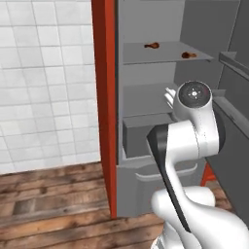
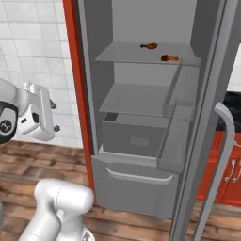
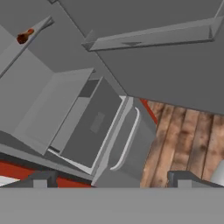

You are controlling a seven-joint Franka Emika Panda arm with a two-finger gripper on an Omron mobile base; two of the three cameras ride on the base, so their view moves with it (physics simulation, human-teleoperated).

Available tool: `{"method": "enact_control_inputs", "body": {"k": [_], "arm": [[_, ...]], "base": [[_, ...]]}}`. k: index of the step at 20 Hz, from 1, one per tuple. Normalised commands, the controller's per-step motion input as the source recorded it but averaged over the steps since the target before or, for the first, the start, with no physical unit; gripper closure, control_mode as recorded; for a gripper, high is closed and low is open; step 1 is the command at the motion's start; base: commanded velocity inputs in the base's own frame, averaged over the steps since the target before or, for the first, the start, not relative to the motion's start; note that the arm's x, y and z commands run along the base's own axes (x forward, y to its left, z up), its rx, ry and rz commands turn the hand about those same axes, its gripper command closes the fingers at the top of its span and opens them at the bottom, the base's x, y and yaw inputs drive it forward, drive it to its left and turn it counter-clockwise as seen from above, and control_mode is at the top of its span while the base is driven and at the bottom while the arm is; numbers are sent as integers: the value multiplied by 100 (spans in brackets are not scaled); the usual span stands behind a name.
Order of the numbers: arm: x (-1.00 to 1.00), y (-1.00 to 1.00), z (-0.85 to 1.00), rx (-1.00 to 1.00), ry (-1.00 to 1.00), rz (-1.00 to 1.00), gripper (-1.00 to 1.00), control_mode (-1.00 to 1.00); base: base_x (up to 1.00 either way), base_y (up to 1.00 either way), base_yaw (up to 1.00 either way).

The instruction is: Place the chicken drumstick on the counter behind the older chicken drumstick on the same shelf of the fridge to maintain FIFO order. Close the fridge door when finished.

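Observation:
The fridge stands open, and its door is swung out to the right. Two brown chicken drumsticks lie on the upper shelf: one far back, the other nearer the front right. One drumstick shows at the hand view's top left. My gripper is open and empty, out in front of the fridge and at about that shelf's height. A strip of the black counter shows past the door.
A boxy grey drawer sits under the lower shelf, with a bottom drawer below. Door bins jut from the door's inside, and its bar handle faces out. Red panel, tiled wall and wood floor lie left.

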Motion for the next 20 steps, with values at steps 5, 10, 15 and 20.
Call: {"method": "enact_control_inputs", "body": {"k": [5, 10, 15, 20], "arm": [[0, 0, 0, 0, 0, 0, -100, 100], [0, 0, 0, 0, 0, 0, -100, 100], [0, 0, 0, 0, 0, 0, -100, 100], [0, 0, 0, 0, 0, 0, -100, 100]], "base": [[-45, 0, 13], [-24, 24, 38], [-17, -8, 38], [-59, -37, 13]]}}
